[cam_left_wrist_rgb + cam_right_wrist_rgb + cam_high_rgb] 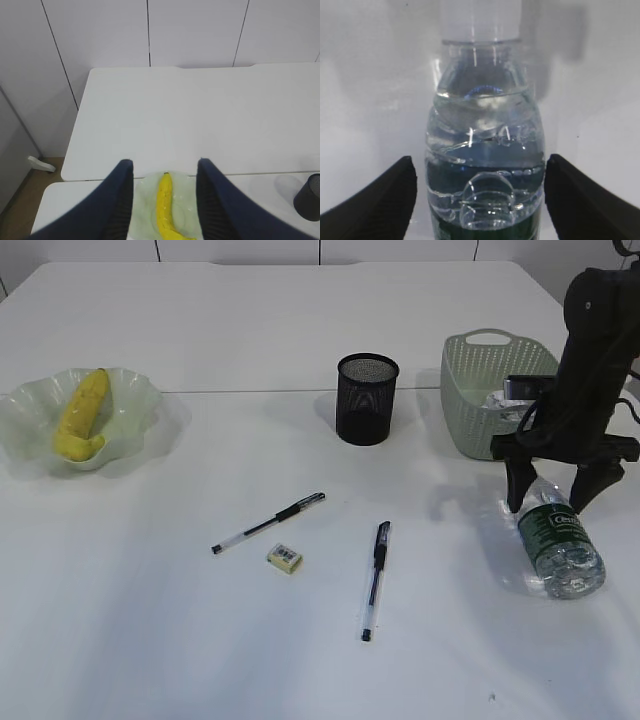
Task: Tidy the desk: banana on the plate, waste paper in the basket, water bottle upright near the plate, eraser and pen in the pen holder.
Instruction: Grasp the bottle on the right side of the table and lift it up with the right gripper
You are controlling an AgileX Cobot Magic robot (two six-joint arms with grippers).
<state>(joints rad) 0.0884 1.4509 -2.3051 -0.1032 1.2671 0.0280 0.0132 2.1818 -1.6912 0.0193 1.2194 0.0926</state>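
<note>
A clear water bottle (562, 545) with a green label lies on its side at the right of the table. My right gripper (548, 495) is open and straddles it. In the right wrist view the bottle (485, 145) fills the gap between the open fingers (480, 157), which stand apart from it. The yellow banana (80, 415) lies on the pale green plate (150, 400) at the far left. My left gripper (165, 161) is open and empty, held high and well short of the banana (165, 205) and plate (145, 210). Two pens (270, 523) (375, 578) and an eraser (285, 558) lie on the table. The black mesh pen holder (367, 398) stands at the middle back.
A green basket (470, 390) stands behind the right arm with crumpled paper (500, 400) inside. The pen holder also shows at the right edge of the left wrist view (309, 197). The left arm does not show in the exterior view.
</note>
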